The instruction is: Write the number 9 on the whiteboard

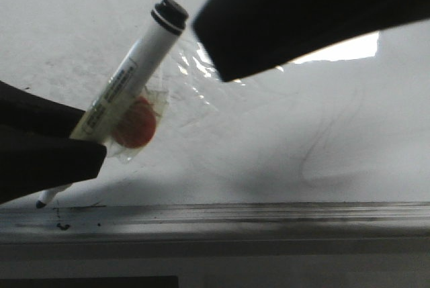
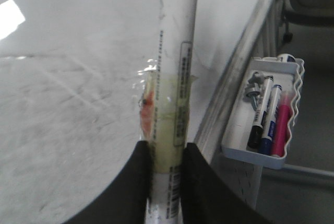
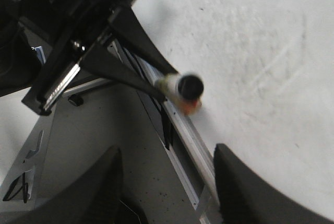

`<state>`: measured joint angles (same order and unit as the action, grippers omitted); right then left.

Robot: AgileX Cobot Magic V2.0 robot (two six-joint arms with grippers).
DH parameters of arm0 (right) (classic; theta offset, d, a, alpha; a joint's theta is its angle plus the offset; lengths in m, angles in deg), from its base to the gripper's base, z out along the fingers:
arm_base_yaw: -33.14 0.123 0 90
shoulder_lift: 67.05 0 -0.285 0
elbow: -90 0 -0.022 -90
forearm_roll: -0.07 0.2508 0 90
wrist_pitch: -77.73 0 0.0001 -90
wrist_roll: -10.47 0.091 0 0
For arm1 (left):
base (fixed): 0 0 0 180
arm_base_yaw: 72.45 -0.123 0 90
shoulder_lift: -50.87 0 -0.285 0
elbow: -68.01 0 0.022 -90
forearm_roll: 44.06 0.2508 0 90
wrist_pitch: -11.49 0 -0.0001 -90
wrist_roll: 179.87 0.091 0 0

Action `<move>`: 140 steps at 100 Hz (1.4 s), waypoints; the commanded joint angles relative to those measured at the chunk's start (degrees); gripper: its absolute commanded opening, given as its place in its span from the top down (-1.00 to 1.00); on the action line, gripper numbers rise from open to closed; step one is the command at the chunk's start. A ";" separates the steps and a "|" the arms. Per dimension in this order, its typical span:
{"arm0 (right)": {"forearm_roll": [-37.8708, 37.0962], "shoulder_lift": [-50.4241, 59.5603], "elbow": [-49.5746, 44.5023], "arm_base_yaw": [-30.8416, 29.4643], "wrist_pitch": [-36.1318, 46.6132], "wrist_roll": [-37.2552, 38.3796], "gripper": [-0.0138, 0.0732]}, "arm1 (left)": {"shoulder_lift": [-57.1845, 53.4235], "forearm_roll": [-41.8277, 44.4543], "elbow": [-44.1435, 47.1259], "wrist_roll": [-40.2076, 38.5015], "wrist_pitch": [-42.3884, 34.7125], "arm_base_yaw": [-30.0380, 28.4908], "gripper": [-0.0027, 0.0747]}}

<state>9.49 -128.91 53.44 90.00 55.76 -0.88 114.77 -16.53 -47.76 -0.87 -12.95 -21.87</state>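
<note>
The whiteboard (image 1: 302, 113) stands upright, glossy white with faint grey smudges and a grey metal rail (image 1: 235, 214) along its bottom edge. No black number 9 shows on it. My left gripper (image 1: 91, 135) is shut on a white marker (image 1: 131, 73) with a black end cap and an orange taped blob. The marker leans, and its black tip (image 1: 41, 203) is in the air in front of the board. The left wrist view shows the fingers (image 2: 140, 177) clamped on the marker barrel (image 2: 175, 78). My right gripper (image 3: 167, 153) is open and empty, and hovers in front of the board (image 1: 228, 60).
A faint grey curved erased smear (image 1: 316, 154) lies right of centre. Small black ink specks (image 1: 62, 224) dot the rail. A white tray (image 2: 235, 151) hangs off the board's edge and holds black, blue and pink markers. The right wrist view shows the left arm (image 3: 78, 41) close ahead.
</note>
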 commanded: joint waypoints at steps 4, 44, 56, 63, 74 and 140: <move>-0.41 -3.66 4.87 0.33 3.88 -0.83 -0.11 | -0.81 3.25 -1.79 0.00 -5.13 0.07 0.98; 2.40 -11.86 8.10 0.33 3.73 -0.83 0.08 | -0.81 3.64 -1.79 0.00 -5.51 0.07 0.98; 2.76 -12.01 8.10 0.33 3.95 -0.83 0.40 | -0.81 3.64 -1.79 0.00 -5.64 0.07 0.98; 2.76 -12.01 8.10 0.33 3.95 -0.83 0.60 | -0.81 3.64 -1.79 0.00 -5.64 0.07 0.98; 2.76 -12.01 8.10 0.33 3.95 -0.83 0.82 | -0.81 3.64 -1.79 0.00 -5.64 0.07 0.83; 2.54 -1.84 11.36 -9.09 1.58 3.98 0.78 | -26.92 -11.15 -1.79 0.00 11.13 -3.77 0.09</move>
<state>12.14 -133.22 61.23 83.88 55.50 1.74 92.13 -25.56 -47.76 -0.44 -1.99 -24.01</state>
